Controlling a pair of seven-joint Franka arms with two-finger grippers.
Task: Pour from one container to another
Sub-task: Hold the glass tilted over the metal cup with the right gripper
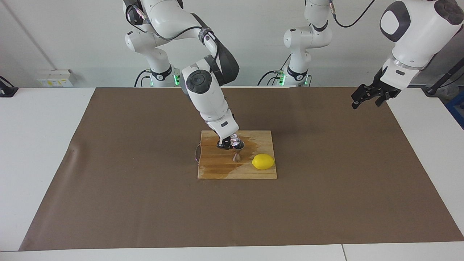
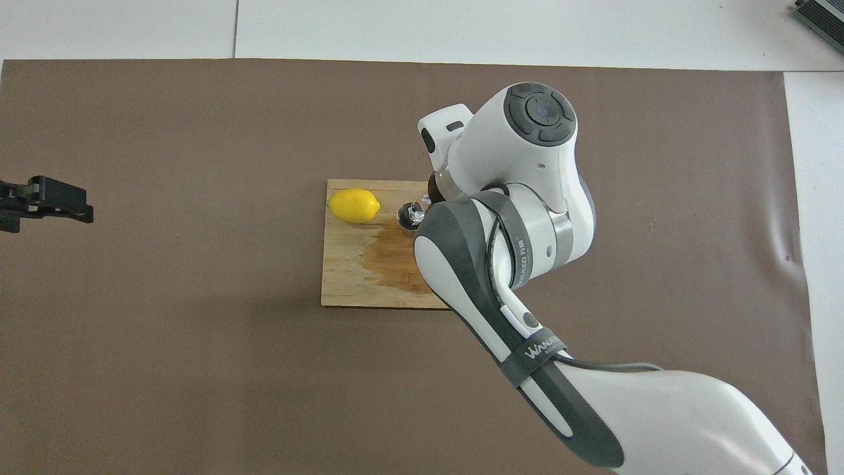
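Observation:
A small clear glass cup point(image 1: 235, 139) hangs tilted in the air, with my right gripper point(image 1: 227, 143) shut on it. Directly beneath it a shiny steel hourglass jigger point(image 1: 237, 156) stands upright on a wooden cutting board point(image 1: 217, 170). From overhead, the right arm covers most of this; only the glass cup point(image 2: 418, 210) and the jigger's rim point(image 2: 405, 220) peek out by the wrist. My left gripper point(image 1: 366, 103) waits open and empty, raised over the brown mat at the left arm's end of the table, also seen as the left gripper point(image 2: 66, 202).
A yellow lemon point(image 1: 263, 161) point(image 2: 354, 205) lies on the board point(image 2: 349, 284) beside the jigger, toward the left arm's end. A dark wet stain point(image 1: 221, 165) spreads across the board around the jigger. A brown mat point(image 1: 127, 181) covers the table.

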